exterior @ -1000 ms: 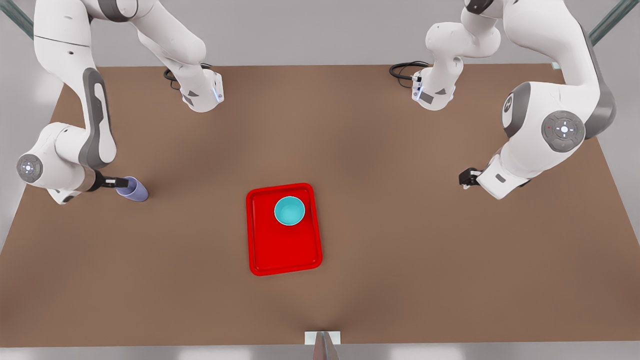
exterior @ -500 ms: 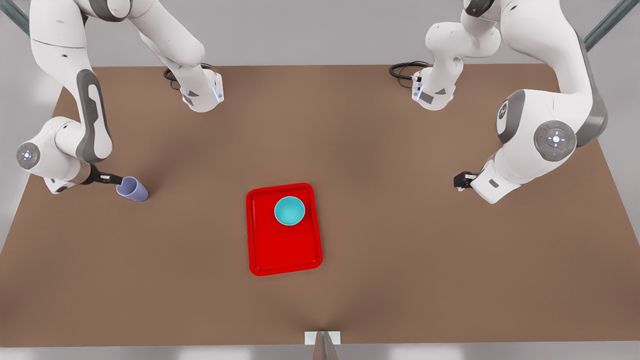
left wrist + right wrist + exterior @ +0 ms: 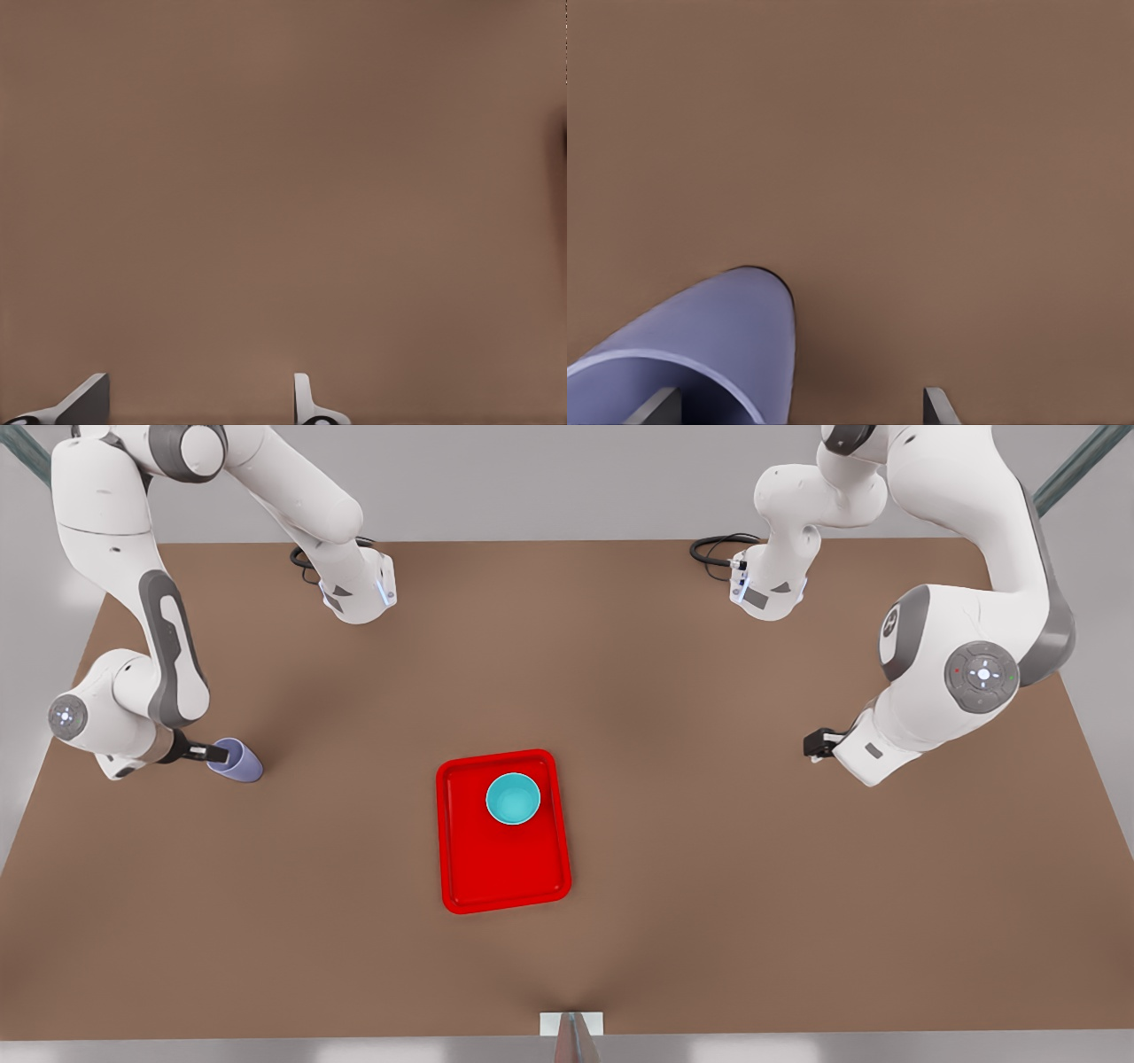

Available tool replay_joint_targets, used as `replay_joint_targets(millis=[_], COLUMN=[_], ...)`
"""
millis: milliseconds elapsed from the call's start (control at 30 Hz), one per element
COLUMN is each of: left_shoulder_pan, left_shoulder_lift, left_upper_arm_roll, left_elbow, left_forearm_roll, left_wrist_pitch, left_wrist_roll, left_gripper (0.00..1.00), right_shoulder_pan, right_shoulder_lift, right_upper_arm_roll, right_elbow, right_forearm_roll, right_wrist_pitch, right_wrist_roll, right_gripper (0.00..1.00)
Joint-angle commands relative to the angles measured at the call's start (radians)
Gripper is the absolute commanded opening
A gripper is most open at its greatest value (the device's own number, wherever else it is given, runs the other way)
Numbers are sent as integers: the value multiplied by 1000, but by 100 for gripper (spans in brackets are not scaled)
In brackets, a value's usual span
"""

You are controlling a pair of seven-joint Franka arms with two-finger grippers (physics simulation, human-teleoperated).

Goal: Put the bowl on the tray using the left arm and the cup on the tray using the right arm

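Teal bowl, plain red tray, lavender cup, seemingly unpatterned brown table.

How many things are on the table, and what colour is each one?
Red: 1, the flat red rectangular tray
Teal: 1, the small round teal bowl on the tray
Lavender: 1, the small lavender cup on the brown table
Total: 3

Even, soft overhead light; faint shadows; wrist views maybe slightly blurred.
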Motion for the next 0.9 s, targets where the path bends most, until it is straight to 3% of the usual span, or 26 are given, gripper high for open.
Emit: replay_joint_targets(millis=[0, 433, 467, 500, 567, 667, 733, 800, 867], left_shoulder_pan=[1, 1, 1, 1, 1, 1, 1, 1, 1], left_shoulder_lift=[0, 0, 0, 0, 0, 0, 0, 0, 0], left_upper_arm_roll=[0, 1, 1, 1, 1, 0, 1, 1, 1], left_elbow=[0, -6, -6, -6, -8, -8, -8, -8, -8], left_forearm_roll=[0, 0, -1, 0, -1, -1, -10, -14, -14], left_wrist_pitch=[0, -3, -3, -3, -3, -5, -11, -12, -12], left_wrist_roll=[0, 0, 0, 0, 0, -3, -3, -3, -3], left_gripper=[100, 100, 100, 100, 100, 100, 100, 100, 100], right_shoulder_pan=[0, 2, 3, 3, 3, 8, 8, 8, 8], right_shoulder_lift=[0, 37, 38, 38, 38, 43, 45, 45, 45], right_upper_arm_roll=[0, 0, 0, 0, 2, 2, 2, 2, 2], right_elbow=[0, 0, 0, 0, 0, 0, 0, 0, 0], right_forearm_roll=[0, -3, -3, -3, -3, -3, -3, -3, -3], right_wrist_pitch=[0, 40, 40, 40, 38, 38, 38, 38, 38], right_wrist_roll=[0, -2, -3, -5, -2, 0, 3, 0, 0], right_gripper=[100, 100, 95, 77, 52, 47, 28, 21, 21])
